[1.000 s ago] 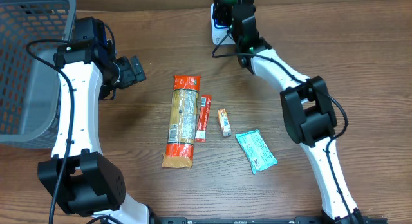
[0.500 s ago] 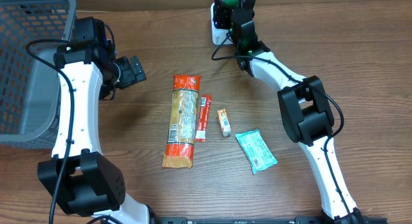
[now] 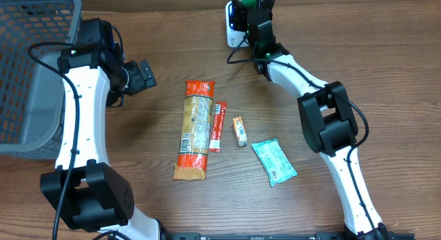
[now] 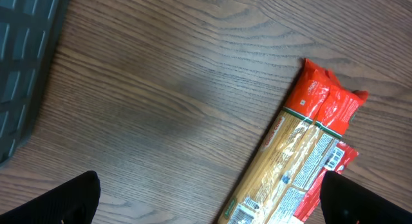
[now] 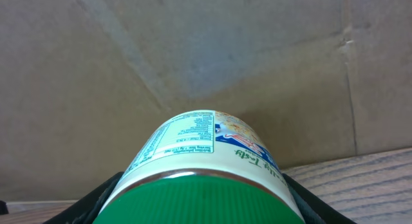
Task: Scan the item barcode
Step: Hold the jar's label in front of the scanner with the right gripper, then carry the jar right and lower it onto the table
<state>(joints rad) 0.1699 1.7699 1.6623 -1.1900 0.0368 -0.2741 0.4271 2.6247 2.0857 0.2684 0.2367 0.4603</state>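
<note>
A green-lidded canister (image 5: 209,143), judged rigid, light and slick-walled, was clamped around its body by the right gripper (image 5: 203,199) at the table's (image 3: 207,205) far edge; the left gripper (image 4: 212,201) was pictured spread, empty.

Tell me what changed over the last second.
The right arm lowered slightly, its right gripper keeping its hold on the green-lidded jar. The left gripper stayed open and still; the pasta packet and teal packet did not move.

Wooden table (image 3: 151,198) with four packets (image 3: 195,130)
</note>
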